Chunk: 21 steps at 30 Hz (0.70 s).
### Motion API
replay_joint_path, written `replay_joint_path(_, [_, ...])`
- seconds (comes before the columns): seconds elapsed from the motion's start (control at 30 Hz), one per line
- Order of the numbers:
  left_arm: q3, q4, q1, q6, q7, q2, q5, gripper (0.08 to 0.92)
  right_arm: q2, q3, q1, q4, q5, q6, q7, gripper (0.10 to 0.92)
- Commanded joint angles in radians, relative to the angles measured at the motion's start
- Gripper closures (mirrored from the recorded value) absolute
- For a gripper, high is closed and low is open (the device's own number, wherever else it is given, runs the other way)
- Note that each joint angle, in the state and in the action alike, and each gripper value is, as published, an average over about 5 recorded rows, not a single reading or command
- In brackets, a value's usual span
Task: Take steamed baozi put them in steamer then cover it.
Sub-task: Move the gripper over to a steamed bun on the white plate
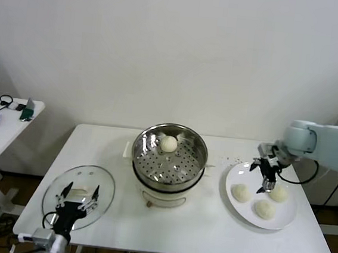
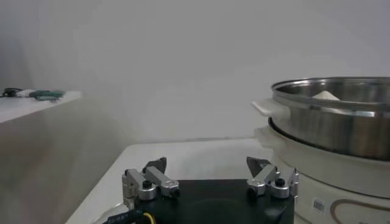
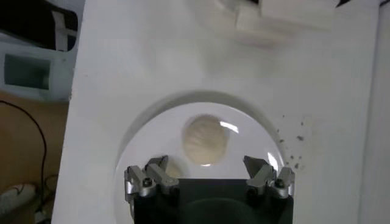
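White table [image 1: 195, 225] carries the steamer [image 1: 169, 156] at centre, a stainless perforated basket on a white cooker base. One steamed baozi [image 1: 168, 143] lies inside the basket toward its rear wall; its top also shows over the rim in the left wrist view [image 2: 326, 95].

The white plate [image 1: 280, 220] sits on the robot's right of the steamer and holds three further buns [image 1: 241, 192].

The right gripper [image 1: 267, 182] hangs over the plate between those buns, fingers spread and empty; its wrist view shows a bun [image 3: 206, 140] just ahead of the open jaws. Contact with the plate appears unlikely but cannot be confirmed.

The glass cover [image 1: 79, 197] lies flat near the table's front left corner. The left gripper [image 1: 79, 198] sits over it, fingers spread, holding nothing.
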Motion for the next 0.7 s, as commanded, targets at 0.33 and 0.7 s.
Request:
replay_joint_path(0.33, [-0.006, 0.010, 0.016, -0.011, -0.003, -0.002, 0.001, 0.177, 0.061, 0.320, -0.383, -0.206, -0.129, -0.059, 0.047, 0.203])
replay_joint_path(0.7, [-0.008, 0.008, 0.017, -0.010, -0.003, 0.002, 0.000, 0.177, 0.059, 0.340, -0.401, -0.232, -0.150, -0.047, 0.022, 0.203])
